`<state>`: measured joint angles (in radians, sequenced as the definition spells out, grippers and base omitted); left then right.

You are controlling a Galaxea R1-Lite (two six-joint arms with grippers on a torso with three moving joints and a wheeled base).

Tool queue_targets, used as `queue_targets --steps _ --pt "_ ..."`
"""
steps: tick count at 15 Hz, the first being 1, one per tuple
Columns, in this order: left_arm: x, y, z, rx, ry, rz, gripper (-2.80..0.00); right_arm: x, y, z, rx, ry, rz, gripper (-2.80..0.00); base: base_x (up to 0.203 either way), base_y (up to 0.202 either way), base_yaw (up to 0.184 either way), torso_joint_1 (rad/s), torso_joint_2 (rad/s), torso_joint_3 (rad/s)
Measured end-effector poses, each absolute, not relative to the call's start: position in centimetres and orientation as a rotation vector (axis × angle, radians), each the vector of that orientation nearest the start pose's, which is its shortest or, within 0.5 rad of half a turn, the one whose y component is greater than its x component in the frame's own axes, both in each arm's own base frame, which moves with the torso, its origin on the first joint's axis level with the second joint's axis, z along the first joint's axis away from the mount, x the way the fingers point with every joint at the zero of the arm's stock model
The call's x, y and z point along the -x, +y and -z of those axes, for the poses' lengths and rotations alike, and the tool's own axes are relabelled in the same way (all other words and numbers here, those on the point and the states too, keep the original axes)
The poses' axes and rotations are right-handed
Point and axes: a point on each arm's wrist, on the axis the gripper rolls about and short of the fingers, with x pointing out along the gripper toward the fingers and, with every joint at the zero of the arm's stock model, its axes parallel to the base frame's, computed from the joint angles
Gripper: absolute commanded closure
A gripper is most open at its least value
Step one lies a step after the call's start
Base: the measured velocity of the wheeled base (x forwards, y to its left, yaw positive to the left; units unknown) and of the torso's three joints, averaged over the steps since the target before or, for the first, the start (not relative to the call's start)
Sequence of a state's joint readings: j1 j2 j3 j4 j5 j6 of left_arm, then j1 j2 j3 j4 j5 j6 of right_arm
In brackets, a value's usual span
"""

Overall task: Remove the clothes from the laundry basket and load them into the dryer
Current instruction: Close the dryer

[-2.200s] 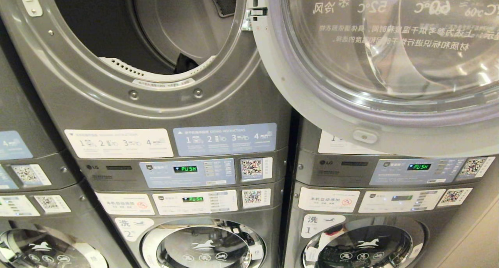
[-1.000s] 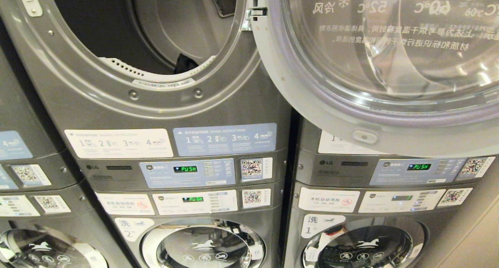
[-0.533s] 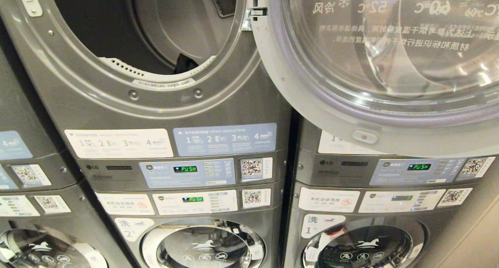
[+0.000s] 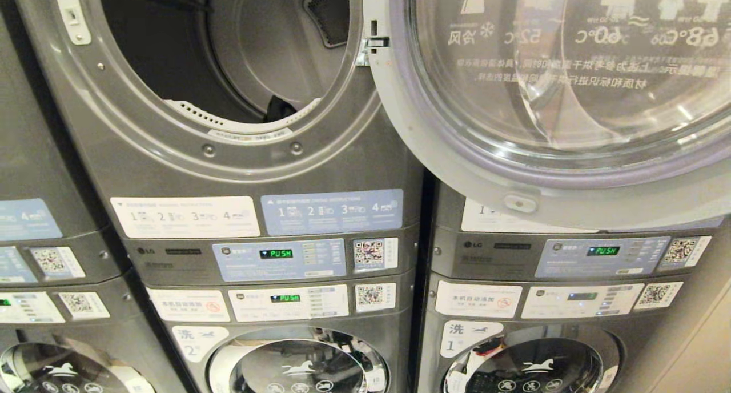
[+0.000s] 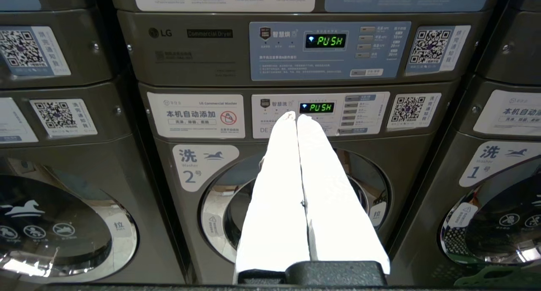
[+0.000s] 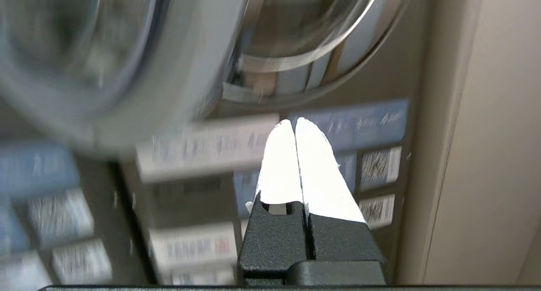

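The right gripper point(image 6: 295, 122) has its two white fingers point(image 6: 315, 172) pressed tip to tip with nothing between them. It points at the label panels of the right-hand machine stack, just below the rim of the open door point(image 6: 127, 92); that view is smeared, so how near it is to the door cannot be told. A pale wall point(image 6: 477, 155) runs beside it.

The left gripper point(image 5: 296, 115) is likewise closed flat and empty, hanging level in front of the lower washer point(image 5: 296, 198) marked 2, its tips lined up with the green display point(image 5: 316, 108).

Neither arm shows in the head view. There the dryer point(image 4: 245, 170) sits at upper left with its round mouth uncovered, and its glass door point(image 4: 548, 96) is swung wide to the right, covering the neighbouring machine's upper part. Inside the drum, a small dark piece of clothing point(image 4: 280, 108) lies low at the front, just behind the white perforated lip point(image 4: 228, 119). Below the mouth are instruction stickers point(image 4: 257, 215) and a control panel point(image 4: 278, 259) reading PUSH.
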<state>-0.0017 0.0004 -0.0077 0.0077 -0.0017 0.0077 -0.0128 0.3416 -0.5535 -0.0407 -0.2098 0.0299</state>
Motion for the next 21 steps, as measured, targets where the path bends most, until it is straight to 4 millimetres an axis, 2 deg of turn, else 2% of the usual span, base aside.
queue_targets --steps 3,5,9,13,15,17,21 --pt "2.3 0.0 -7.7 -0.008 0.000 0.003 0.00 -0.5 -0.8 -28.4 -0.124 -0.306 0.339 0.00 0.000 0.000 0.000 0.000 0.00 0.205" --pt "2.3 0.0 -7.7 -0.008 -0.002 0.003 0.00 -2.6 -0.9 -29.7 -0.157 -0.324 0.372 0.00 0.000 0.000 0.000 0.002 0.00 0.163" --pt "2.3 0.0 -7.7 -0.007 -0.002 0.003 0.00 -6.1 -1.0 -30.1 -0.204 -0.271 0.381 0.00 0.000 0.000 0.000 0.000 0.00 0.027" --pt "2.3 0.0 -7.7 -0.006 -0.003 0.002 0.00 -11.1 -1.7 -30.7 -0.214 -0.282 0.433 0.00 0.000 0.000 0.000 0.000 0.00 0.000" --pt "2.3 0.0 -7.7 -0.006 -0.004 0.002 0.00 -13.0 -2.2 -30.6 -0.215 -0.279 0.456 0.00 0.000 0.000 0.000 0.000 0.00 0.000" --pt "2.3 0.0 -7.7 -0.006 -0.003 0.002 0.00 -13.9 -2.4 -30.0 -0.211 -0.244 0.450 0.00 0.000 0.000 0.000 0.000 0.00 0.000" --pt "2.3 0.0 -7.7 -0.006 -0.003 0.002 0.00 -14.2 -2.3 -29.5 -0.245 -0.238 0.339 0.00 0.000 0.000 0.000 0.000 0.00 0.000"
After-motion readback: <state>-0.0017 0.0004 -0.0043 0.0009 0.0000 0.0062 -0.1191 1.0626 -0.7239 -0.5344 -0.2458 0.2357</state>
